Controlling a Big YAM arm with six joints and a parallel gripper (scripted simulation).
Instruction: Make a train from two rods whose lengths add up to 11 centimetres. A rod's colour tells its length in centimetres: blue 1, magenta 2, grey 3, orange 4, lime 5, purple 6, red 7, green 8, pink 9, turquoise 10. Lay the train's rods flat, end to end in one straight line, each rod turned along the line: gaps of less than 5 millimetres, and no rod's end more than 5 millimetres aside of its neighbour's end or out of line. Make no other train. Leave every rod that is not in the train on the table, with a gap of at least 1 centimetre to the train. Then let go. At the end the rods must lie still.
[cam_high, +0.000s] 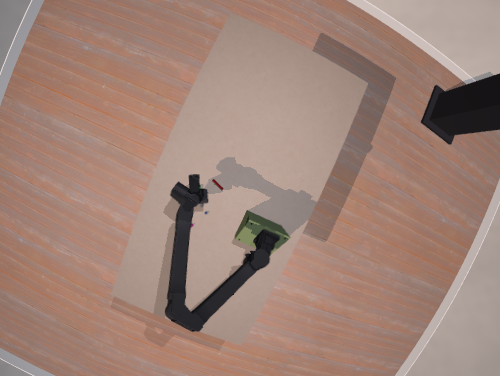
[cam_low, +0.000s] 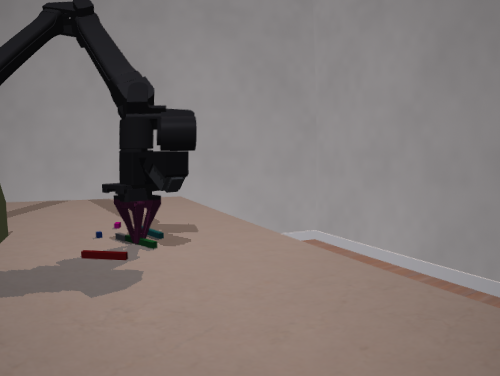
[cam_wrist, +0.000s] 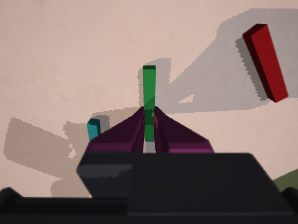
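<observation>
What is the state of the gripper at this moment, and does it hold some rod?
Gripper: closed, with the green rod between its fingers.

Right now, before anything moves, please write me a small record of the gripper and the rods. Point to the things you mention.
gripper (cam_high: 200, 194) (cam_low: 137, 241) (cam_wrist: 149, 111): shut on green rod
green rod (cam_high: 200, 187) (cam_low: 148, 243) (cam_wrist: 149, 85): flat
grey rod (cam_high: 202, 205) (cam_low: 120, 236) (cam_wrist: 150, 146): at green rod's end, exact gap unclear
red rod (cam_high: 217, 184) (cam_low: 104, 255) (cam_wrist: 268, 62): apart, angled to green
turquoise rod (cam_low: 156, 234) (cam_wrist: 93, 131): beside green, apart
blue rod (cam_high: 206, 213) (cam_low: 99, 234), magenta rod (cam_high: 192, 225) (cam_low: 117, 225): apart
</observation>
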